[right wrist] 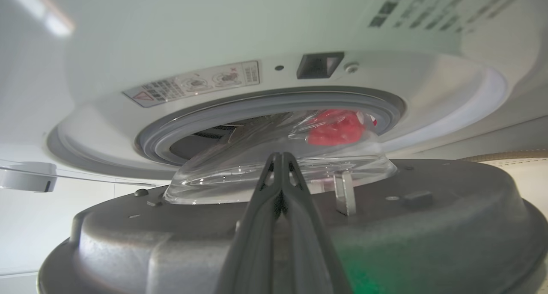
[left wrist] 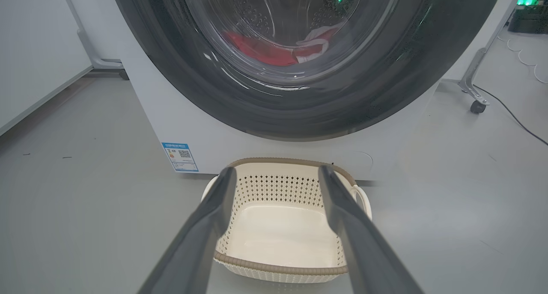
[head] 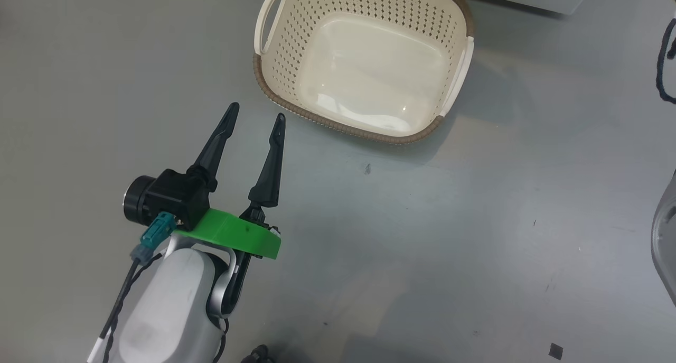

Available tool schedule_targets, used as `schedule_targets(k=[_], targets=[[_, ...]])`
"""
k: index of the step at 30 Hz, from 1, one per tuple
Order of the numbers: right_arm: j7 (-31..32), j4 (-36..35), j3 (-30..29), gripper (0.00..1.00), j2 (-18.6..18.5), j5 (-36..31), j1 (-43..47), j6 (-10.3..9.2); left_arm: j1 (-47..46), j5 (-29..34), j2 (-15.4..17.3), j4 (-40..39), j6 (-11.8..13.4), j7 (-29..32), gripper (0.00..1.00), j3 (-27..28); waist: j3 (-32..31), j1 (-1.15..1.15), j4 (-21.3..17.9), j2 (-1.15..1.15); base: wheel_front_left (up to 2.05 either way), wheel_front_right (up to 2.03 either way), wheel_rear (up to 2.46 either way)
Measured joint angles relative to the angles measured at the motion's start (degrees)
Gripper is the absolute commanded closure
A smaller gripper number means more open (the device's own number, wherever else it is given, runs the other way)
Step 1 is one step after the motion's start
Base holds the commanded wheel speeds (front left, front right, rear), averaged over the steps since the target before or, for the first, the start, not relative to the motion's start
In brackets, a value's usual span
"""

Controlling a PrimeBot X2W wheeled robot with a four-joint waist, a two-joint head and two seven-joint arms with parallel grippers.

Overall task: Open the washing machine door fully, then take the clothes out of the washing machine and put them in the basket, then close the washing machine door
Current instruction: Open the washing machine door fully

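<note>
- While the washing machine door [right wrist: 428, 225] stands only ajar, with its glass bowl [right wrist: 257, 178] half inside the grey gasket [right wrist: 274, 103], I judge that opening it is the step in hand.
- Right gripper [right wrist: 280, 157]: the 2 fingers are pressed tight together with nothing between them. They reach over the door's grey inner side toward the bowl; I can't tell if they touch it.
- Left gripper [head: 256, 113]: fingers spread wide and empty, hanging over the floor [head: 475, 220] near the basket [head: 338, 126].
- Door handling, my guess: heavy, rigid and hinged, with a glossy rim that's likely slippery. The glass is the fragile part, so I'd push on the inner frame by the latch tab [right wrist: 343, 191], not the bowl.
- Clothes [left wrist: 261, 52]: red with white bits, low in the drum of the washing machine [left wrist: 214, 131], seen through the glass. Probably light and limp, may snag or drape. I'd pinch a bunched fold on top of the heap.
- Basket sits empty on the floor just in front of the machine, below the door. Light plastic, could slide if bumped.
</note>
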Motion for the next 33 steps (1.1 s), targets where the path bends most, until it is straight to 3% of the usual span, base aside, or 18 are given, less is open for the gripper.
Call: schedule_targets(k=[17,33], targets=[[3.8,4.6,1.1,1.0,1.8,2.3,8.1,3.08,0.2,1.6,0.0,2.1,0.0,0.0,0.0,1.1,-6.0,0.0,-1.3,0.0,0.0,0.0,0.0],[7.2,6.7,2.6,1.0,2.0,5.7,12.9,3.94,2.9,2.1,0.0,3.3,0.0,0.0,0.0,1.0,-11.8,0.0,-2.7,0.0,0.0,0.0,0.0]])
